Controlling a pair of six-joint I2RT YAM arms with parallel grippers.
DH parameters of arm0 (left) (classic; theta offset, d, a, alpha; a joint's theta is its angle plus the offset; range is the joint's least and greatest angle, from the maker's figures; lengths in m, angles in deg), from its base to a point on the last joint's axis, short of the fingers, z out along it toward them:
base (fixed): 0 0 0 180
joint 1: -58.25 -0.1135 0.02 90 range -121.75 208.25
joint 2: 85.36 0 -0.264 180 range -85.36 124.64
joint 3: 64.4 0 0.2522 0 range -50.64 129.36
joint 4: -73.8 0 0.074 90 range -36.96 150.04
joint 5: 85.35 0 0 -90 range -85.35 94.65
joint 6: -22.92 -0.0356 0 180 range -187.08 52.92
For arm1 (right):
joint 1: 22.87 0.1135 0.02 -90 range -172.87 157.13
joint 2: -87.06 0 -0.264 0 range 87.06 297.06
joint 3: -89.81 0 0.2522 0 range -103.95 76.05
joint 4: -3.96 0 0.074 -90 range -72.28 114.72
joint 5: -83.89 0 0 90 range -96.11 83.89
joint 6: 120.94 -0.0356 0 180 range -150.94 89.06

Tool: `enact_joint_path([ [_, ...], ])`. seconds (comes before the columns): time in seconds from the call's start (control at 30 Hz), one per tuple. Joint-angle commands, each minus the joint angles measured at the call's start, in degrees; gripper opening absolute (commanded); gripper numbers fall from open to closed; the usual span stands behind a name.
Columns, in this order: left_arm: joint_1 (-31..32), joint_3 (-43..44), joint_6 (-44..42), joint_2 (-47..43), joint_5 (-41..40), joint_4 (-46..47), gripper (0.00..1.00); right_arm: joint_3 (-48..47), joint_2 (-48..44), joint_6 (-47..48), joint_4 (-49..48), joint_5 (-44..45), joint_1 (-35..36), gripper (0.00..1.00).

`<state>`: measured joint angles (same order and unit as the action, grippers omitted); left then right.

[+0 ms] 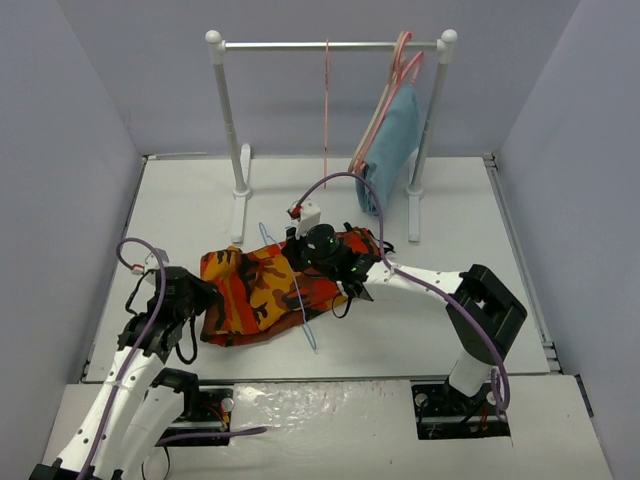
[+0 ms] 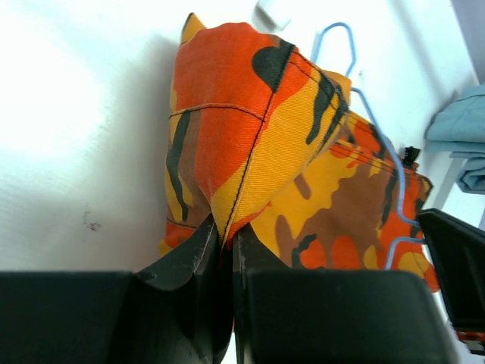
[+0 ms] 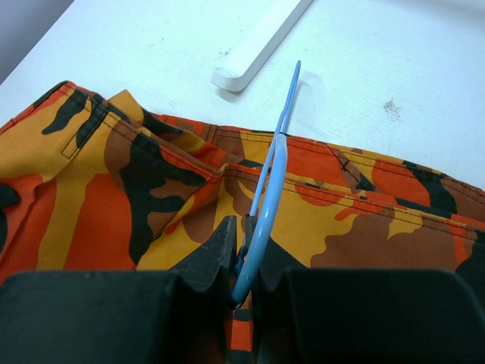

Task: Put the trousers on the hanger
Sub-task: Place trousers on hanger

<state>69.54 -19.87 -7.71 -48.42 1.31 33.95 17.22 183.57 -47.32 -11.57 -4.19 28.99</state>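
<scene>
Centrally, trousers [image 1: 262, 288] on table [image 1: 460, 205], hanger [image 3: 266, 205] across them

Top external: set high behind the arm bases [image 1: 300, 410], aimed down and forward over the white table [image 1: 450, 200]; far off.
Left wrist: set low behind the left gripper [image 2: 226, 227], faced along its fingers, very near the orange camouflage-print fabric trousers [image 2: 250, 129].
Right wrist: set behind the right gripper [image 3: 241, 239], tilted down, close over the thin light-blue wire hanger [image 3: 273, 174].
Shared: trousers and hanger are caught in all three views; the white rack foot [image 3: 258, 45] in the top and right wrist views.
</scene>
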Motion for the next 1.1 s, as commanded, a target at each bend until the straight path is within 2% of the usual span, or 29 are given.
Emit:
enact_joint_path([
  [0.0, -0.01, 0.64, 2.56, -0.99, -2.40, 2.10, 0.09, -3.40, -4.46, -1.11, -2.44, 3.03, 0.52, 0.00],
  [0.1, -0.05, 1.71, 3.46, -0.22, -4.90, -1.88, 0.27, -3.62, -5.29, -0.03, -1.85, 2.91, 0.61, 0.00],
  [0.13, -0.14, 2.15, 3.45, 0.43, -5.57, -3.04, 0.31, -4.02, -5.49, 0.26, -1.28, 2.92, 0.61, 0.00],
  [0.2, -0.47, 3.22, 2.96, 2.47, -6.40, -5.66, 0.36, -5.98, -6.23, 1.41, 0.93, 3.00, 0.61, 0.00],
  [0.47, -0.65, 6.76, 0.57, 9.56, -6.59, -4.28, 0.48, -18.17, -9.15, 3.99, 12.06, 3.97, 0.70, 0.00],
  [0.6, -0.74, 10.83, -2.06, 13.42, -5.13, -1.21, 0.63, -24.15, -9.67, 3.55, 16.16, 3.29, 0.70, 0.00],
  [0.77, -0.56, 14.71, -3.76, 21.51, -1.03, 4.62, 0.65, -33.85, -8.98, 3.12, 20.34, 0.71, 0.78, 0.00],
  [1.07, 0.85, 20.84, -5.27, 35.55, 6.81, 15.17, 0.66, -42.54, -8.90, 4.99, 22.80, 2.92, 0.81, 0.00],
])
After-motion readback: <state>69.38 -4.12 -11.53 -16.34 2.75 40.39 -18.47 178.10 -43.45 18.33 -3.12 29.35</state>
